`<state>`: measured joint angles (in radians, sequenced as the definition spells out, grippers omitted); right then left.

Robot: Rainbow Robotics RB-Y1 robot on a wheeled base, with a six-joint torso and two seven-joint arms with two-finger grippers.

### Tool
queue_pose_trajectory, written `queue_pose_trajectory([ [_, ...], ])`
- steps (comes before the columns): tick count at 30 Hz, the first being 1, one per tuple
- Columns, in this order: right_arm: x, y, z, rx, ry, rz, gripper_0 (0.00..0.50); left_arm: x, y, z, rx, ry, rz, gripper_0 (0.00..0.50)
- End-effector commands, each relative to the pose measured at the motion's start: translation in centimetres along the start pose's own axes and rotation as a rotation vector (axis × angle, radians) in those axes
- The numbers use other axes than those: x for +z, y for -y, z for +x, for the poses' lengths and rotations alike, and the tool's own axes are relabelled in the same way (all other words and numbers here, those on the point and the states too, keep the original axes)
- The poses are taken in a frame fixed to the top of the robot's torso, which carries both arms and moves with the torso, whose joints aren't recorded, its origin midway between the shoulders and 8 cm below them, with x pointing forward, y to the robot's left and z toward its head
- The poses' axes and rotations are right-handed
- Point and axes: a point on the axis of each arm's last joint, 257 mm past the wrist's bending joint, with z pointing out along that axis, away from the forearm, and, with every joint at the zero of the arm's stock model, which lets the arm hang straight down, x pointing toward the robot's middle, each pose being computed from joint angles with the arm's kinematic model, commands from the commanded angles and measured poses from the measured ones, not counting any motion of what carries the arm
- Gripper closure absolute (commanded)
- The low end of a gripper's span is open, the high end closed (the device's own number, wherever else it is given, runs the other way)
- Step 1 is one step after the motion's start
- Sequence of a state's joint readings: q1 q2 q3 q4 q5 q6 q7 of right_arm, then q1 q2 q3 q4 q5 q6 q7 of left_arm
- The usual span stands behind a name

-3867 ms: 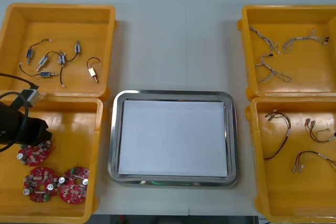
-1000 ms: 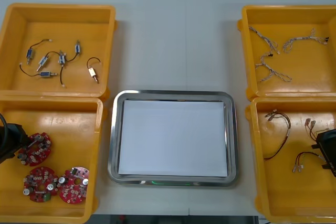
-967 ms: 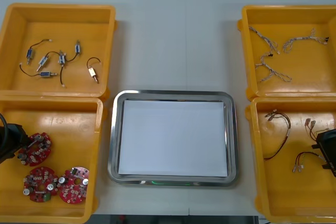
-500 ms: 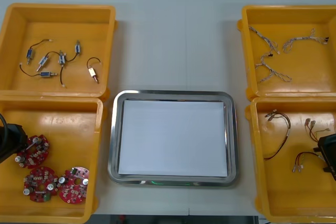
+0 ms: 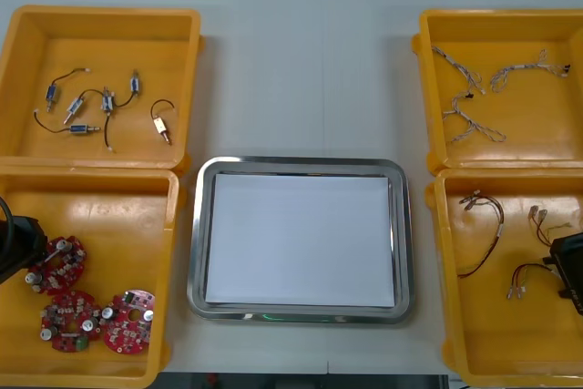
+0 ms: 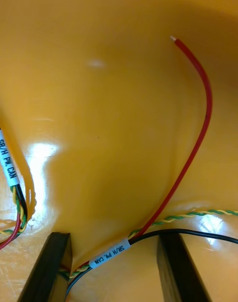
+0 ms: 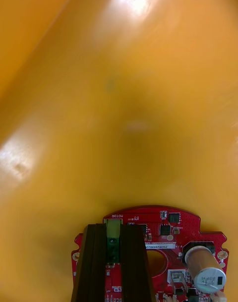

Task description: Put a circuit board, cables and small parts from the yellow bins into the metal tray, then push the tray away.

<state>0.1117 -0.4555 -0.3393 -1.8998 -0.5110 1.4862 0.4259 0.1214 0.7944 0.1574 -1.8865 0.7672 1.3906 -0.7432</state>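
My left gripper [image 7: 114, 227] is shut on a small green connector [image 7: 113, 238] standing on a round red circuit board [image 7: 168, 232]. In the front view that board [image 5: 56, 263] lies in the near left yellow bin [image 5: 109, 193], with the left gripper [image 5: 27, 250] at its left side. My right gripper [image 6: 114, 238] is low in the near right bin [image 5: 496, 339]; its open fingers straddle a labelled red and yellow cable [image 6: 111, 255]. The right gripper [image 5: 569, 281] sits at the bin's right edge, by the cable [image 5: 533, 272]. The metal tray [image 5: 299, 167], white inside, lies between the bins.
Two more red boards [image 5: 68, 321] [image 5: 127, 309] lie just in front of the held one. The far left bin [image 5: 100, 25] holds small metal parts [image 5: 91, 107] on black wires. The far right bin [image 5: 496, 25] holds several twisted cables [image 5: 469, 116]. Another cable [image 5: 483, 225] lies near the right gripper.
The left fingers have closed on the board's connector, and the board has shifted a little down and left. The right gripper has sunk slightly and its fingers have begun to narrow.
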Motion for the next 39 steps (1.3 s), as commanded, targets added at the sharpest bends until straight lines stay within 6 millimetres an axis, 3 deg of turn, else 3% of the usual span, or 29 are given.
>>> queue_pose_trajectory([
  [1,0.8,0.9,2.0,0.038,-0.025,0.012,0.408,-2.3,0.2,-1.7,0.078,-0.009,-0.028,0.5],
  [3,0.8,1.0,2.1,0.035,-0.026,0.015,0.5,-3.4,0.6,-2.4,0.083,-0.014,-0.035,0.5],
  [11,0.5,0.7,1.9,0.033,-0.022,0.003,0.5,-7.5,3.1,-3.4,0.151,-0.004,-0.037,0.5],
  [23,-4.9,0.3,0.8,-0.056,0.015,0.037,0.5,-13.4,9.7,-1.6,0.379,-0.012,0.033,0.5],
  [32,-8.9,-0.2,-0.5,-0.141,0.018,0.043,0.5,-14.2,15.5,0.4,0.551,-0.009,0.067,0.5],
  [39,-12.2,0.1,-1.8,-0.204,-0.012,0.07,0.5,-14.2,19.5,3.3,0.664,-0.034,0.088,0.5],
])
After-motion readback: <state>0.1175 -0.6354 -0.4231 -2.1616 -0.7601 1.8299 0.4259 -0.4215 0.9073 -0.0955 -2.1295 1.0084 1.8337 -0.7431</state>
